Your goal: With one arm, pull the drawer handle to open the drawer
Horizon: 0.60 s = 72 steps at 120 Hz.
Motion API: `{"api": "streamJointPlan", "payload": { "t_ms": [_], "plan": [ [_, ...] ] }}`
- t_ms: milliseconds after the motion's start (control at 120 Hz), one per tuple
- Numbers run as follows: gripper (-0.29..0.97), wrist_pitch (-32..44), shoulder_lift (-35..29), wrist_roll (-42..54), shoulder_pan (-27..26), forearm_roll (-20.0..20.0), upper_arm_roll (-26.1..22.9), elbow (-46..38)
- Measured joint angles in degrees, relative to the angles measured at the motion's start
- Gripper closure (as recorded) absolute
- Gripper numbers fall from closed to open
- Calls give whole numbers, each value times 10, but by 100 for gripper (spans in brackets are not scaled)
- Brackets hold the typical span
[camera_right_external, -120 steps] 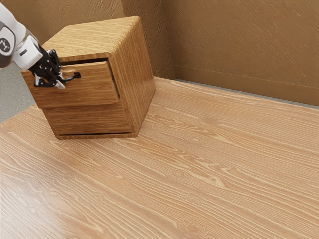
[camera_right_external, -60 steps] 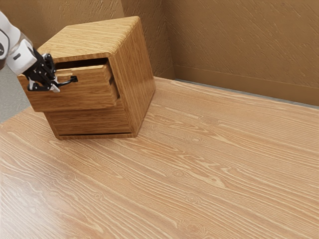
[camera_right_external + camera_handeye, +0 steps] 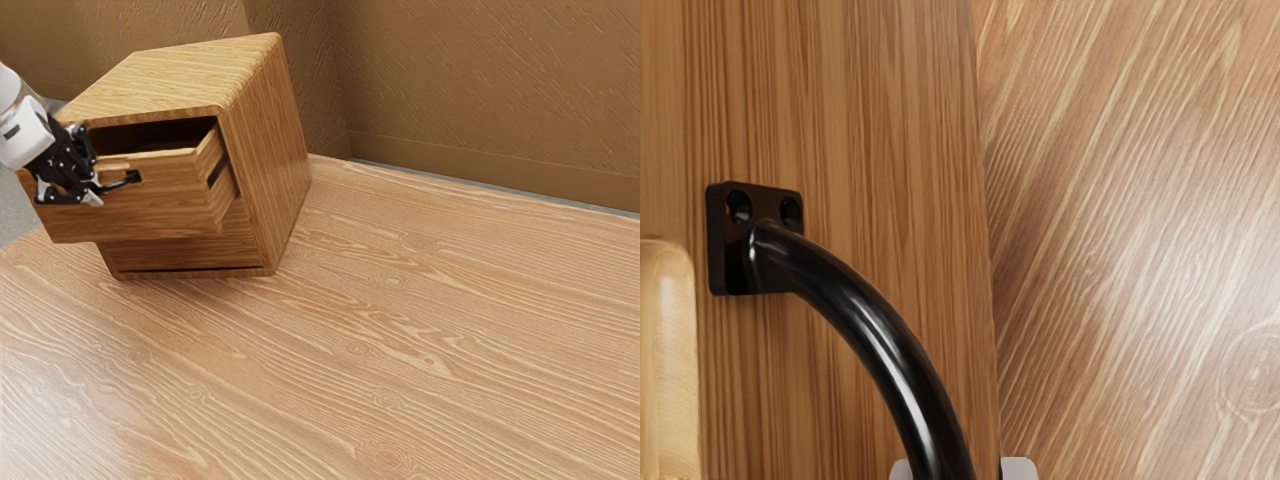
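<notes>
A wooden cabinet (image 3: 260,120) stands at the back of the table toward the exterior view's left. Its upper drawer (image 3: 150,195) is pulled partway out, with a dark gap showing above its front. A black curved handle (image 3: 118,182) is fixed to the drawer front. My gripper (image 3: 88,178) is shut on the handle, coming in from the exterior view's left. In the wrist view the black handle (image 3: 855,325) arcs from its mounting plate (image 3: 745,235) on the drawer front (image 3: 840,110) down under my hand.
A lower drawer (image 3: 180,245) sits flush in the cabinet. The wooden tabletop (image 3: 420,340) stretches wide toward the exterior view's right and front. Brown walls (image 3: 480,80) rise behind the table.
My gripper has moved toward the exterior view's left with the handle in it, and the upper drawer has slid further out of the cabinet.
</notes>
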Motion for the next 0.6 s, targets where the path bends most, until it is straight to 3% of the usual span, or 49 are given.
{"api": "streamJointPlan", "payload": {
  "t_ms": [275, 467, 600],
  "plan": [
    [69, -2, -61, -1, 5, -10, -1, -63],
    [80, -2, -101, -3, 8, -11, -1, -97],
    [79, 1, -122, -3, 8, -12, 0, -120]
  ]
}}
